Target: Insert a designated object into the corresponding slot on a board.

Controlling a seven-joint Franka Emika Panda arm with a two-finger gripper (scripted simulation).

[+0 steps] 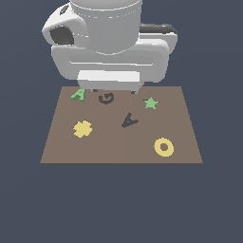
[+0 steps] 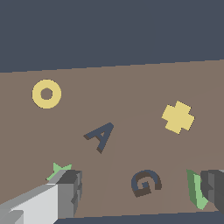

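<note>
The hand (image 2: 142, 192), fingers spread and empty, hangs over the matte brown board (image 1: 118, 152) with its flat green A (image 1: 78, 95) and dark A-shaped recess (image 1: 129, 120).

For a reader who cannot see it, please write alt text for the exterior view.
A large white robot arm hangs over the far edge of a flat brown rectangular board, hiding its tool. On the board lie a small green A-shaped block, a dark G-shaped recess, a green star, a dark A-shaped recess, a yellow cross and a yellow ring.
</note>
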